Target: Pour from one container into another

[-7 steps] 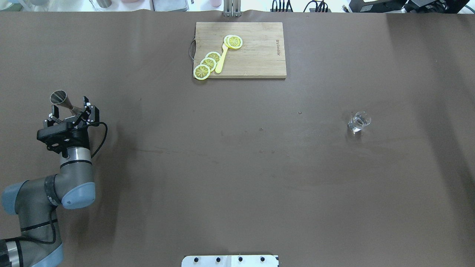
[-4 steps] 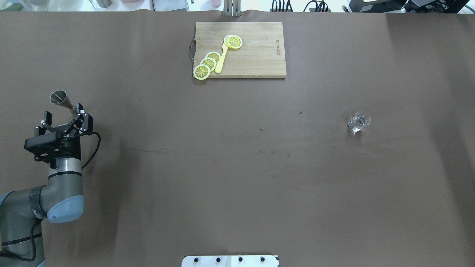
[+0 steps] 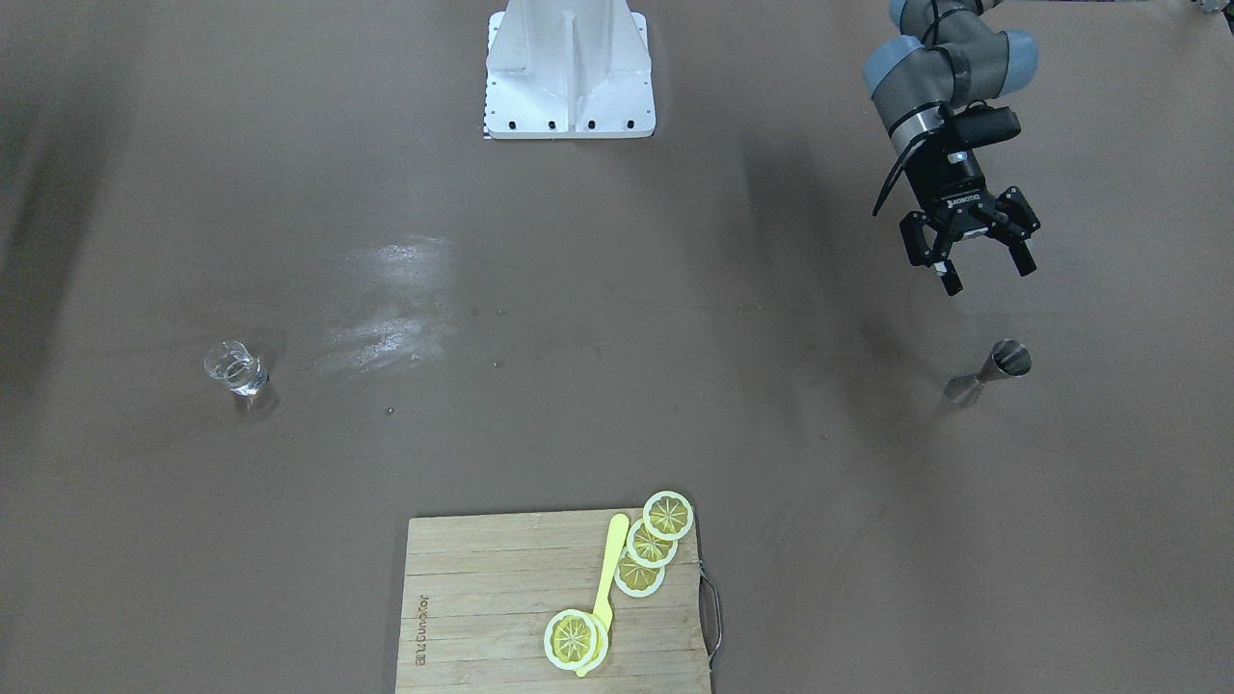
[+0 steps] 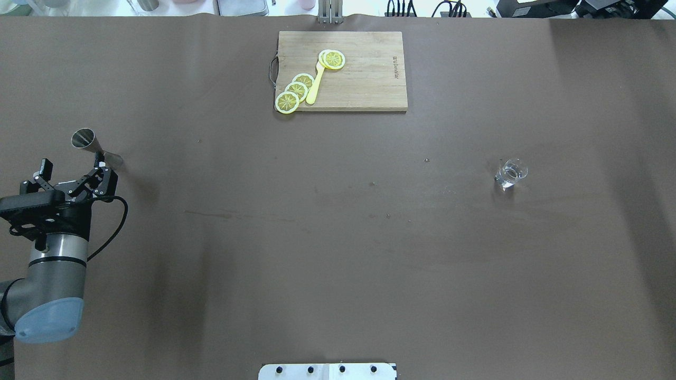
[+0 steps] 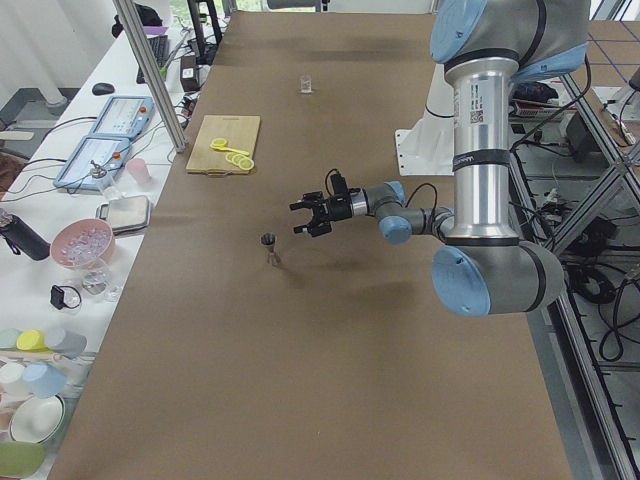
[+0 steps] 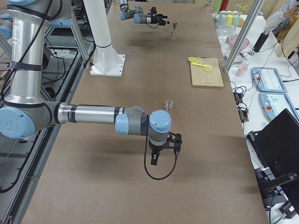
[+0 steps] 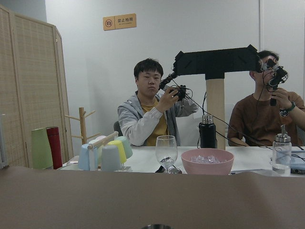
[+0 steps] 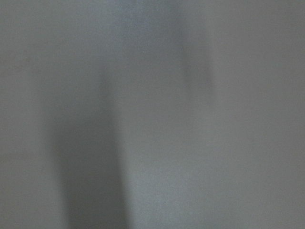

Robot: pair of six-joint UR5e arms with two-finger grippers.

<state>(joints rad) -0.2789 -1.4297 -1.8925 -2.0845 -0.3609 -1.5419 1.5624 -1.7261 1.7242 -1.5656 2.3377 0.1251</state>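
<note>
Over the last 1 second the left gripper (image 4: 74, 170) is drawn back toward the near edge, away from the steel jigger (image 4: 93, 146). 1 second ago its fingers were set on either side of the jigger's narrow waist. Now they are clear of it, above its top on the near side, and the jaws are held spread with nothing between them.

The jigger is left standing on its own at the left side of the table (image 4: 338, 253), in the same spot as before. The glass cup (image 4: 510, 173) is unmoved on the right side, well apart from the jigger, and nothing touches it.

The right gripper (image 6: 165, 144) is shown only in the exterior right view, nearer the camera than the cup. Whether its jaws are spread or pressed together cannot be told.

The withdrawal is judged as a release: the jigger is set down as the receiving vessel and is no longer held. The pour itself is not yet begun. The 2 containers are still far apart, so 1 of them is to be picked up and carried across to the other.
</note>
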